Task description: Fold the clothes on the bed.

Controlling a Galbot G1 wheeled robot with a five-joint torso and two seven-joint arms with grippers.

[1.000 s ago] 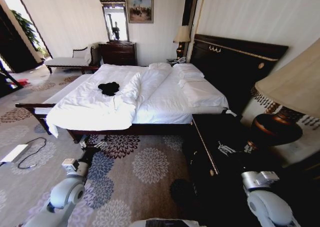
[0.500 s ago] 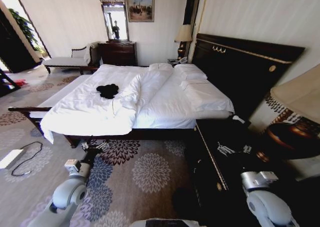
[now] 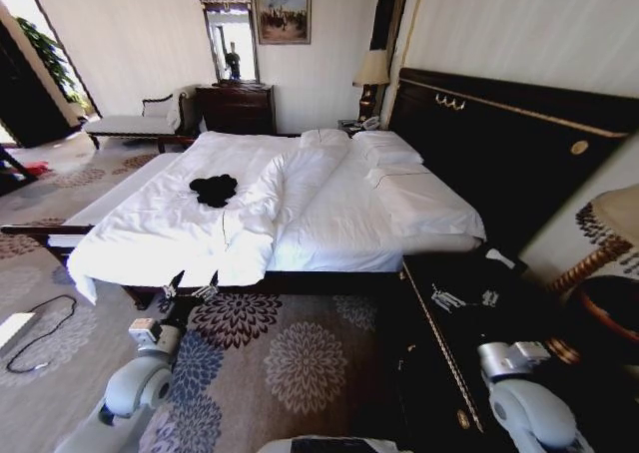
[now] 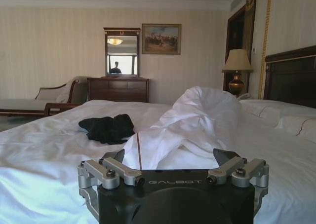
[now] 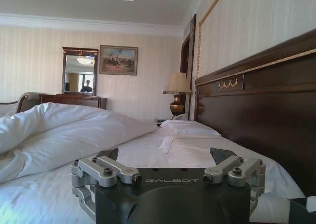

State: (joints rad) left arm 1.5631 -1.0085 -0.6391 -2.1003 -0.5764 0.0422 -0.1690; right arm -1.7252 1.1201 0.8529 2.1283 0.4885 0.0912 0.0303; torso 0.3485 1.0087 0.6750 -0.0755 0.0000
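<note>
Head view: crumpled black T-shirt (image 3: pixel 214 189) on the bed (image 3: pixel 329 224); left gripper (image 3: pixel 190 285) and right gripper (image 3: pixel 461 298), both spread, hang near its edge.

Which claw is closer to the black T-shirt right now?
Left. The left claw sits at the bed's near edge, in line with the black T-shirt. The right claw hangs off to the side over the dark nightstand.

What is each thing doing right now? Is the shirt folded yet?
T-shirt: crumpled heap, not folded, on the bed.
Duvet: rumpled, a ridge bunched up beside the T-shirt.
Left tool: open, empty, by the bed's near edge.
Right tool: open, empty, near the headboard end.
</note>
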